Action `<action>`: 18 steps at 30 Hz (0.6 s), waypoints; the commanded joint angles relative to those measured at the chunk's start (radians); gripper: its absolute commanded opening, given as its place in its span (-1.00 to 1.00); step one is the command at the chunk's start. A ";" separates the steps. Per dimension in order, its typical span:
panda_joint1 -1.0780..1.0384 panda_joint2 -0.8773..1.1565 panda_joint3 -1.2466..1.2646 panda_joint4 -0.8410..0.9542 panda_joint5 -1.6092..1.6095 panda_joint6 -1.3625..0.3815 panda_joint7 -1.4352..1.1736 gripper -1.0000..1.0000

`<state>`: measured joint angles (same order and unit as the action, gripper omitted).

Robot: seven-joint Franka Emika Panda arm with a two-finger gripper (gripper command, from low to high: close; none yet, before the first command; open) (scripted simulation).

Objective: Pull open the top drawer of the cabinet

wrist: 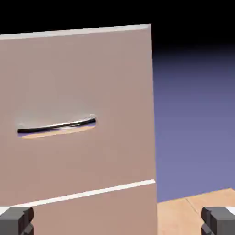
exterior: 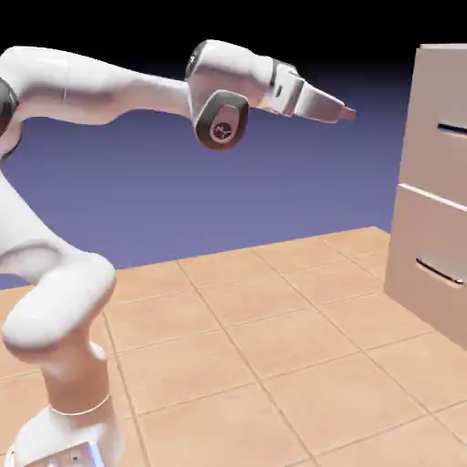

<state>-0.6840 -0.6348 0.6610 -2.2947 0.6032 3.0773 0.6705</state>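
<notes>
- Tiled table (exterior: 274,365) supports the cabinet (exterior: 438,91) at far right.
- Gripper (exterior: 347,113) spread wide, empty, well apart from the top drawer (wrist: 82,82) and its handle (wrist: 57,125).

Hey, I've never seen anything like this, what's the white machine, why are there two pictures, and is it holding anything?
It is a computer-rendered white robot arm standing on a tiled table. One picture is from a fixed camera beside it; the other is from a camera on its hand. The gripper, its two-fingered claw, is open and holds nothing; its grey fingertips show at the hand view's bottom corners. It points at a pale cabinet, not yet touching it. The hand view shows the top drawer with its dark handle, apparently shut.
</notes>
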 commanded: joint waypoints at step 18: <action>-0.652 -0.061 0.620 0.483 0.565 0.038 -0.066 0.00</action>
<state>-1.3364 -0.6955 1.2805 -1.8117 1.1685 3.1150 0.6045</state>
